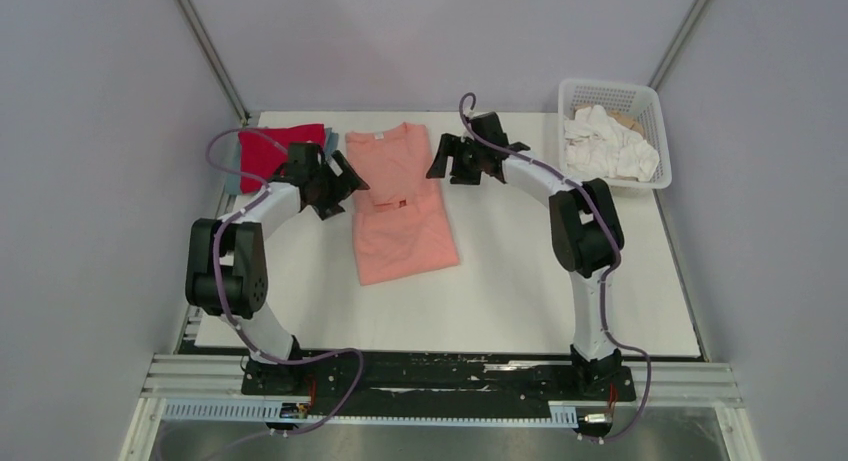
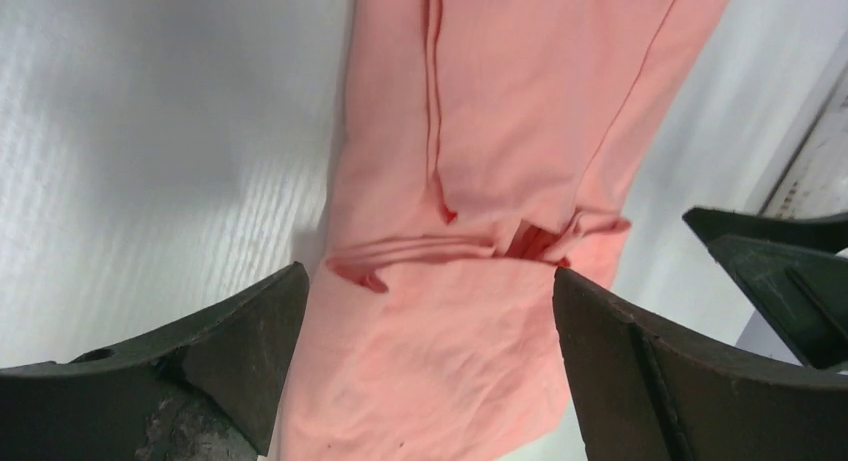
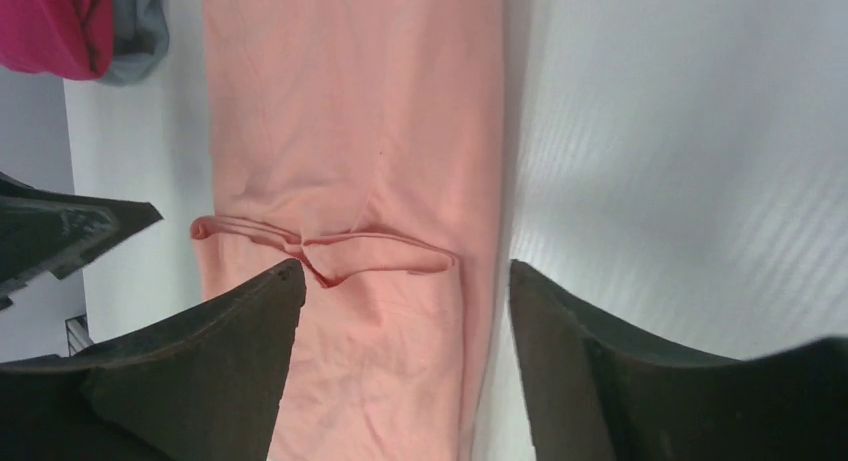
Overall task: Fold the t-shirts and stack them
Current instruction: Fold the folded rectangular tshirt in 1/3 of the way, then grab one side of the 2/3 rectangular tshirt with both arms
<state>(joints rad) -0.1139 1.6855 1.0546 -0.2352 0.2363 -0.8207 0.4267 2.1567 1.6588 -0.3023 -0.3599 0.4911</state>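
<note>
1. A white desk fills the floor of a booth with pale grey walls on 3 sides. Metal posts run up the 2 far corners, and an aluminium rail runs along the near edge where both arms are bolted.
2. The salmon-pink t-shirt lies flat at the middle of the desk, collar toward the far wall and sides folded in to a long narrow strip.
3. The red t-shirt lies folded at the far left, on top of the grey-blue t-shirt, which shows only as an edge.
4. A white lattice basket at the far right corner holds white cloths.
5. The left claw is at the pink shirt's left edge and the right claw at its right edge. Both stand with fingers apart, gripping nothing.
6. The wrist cameras show a raised crosswise ridge of bunched cloth across the pink shirt, with salmon fabric filling the gap between each pair of fingers.
7. Of the wrist cameras, only the right one catches the red and grey-blue shirts, at its top left corner. The basket shows only from above.
</note>
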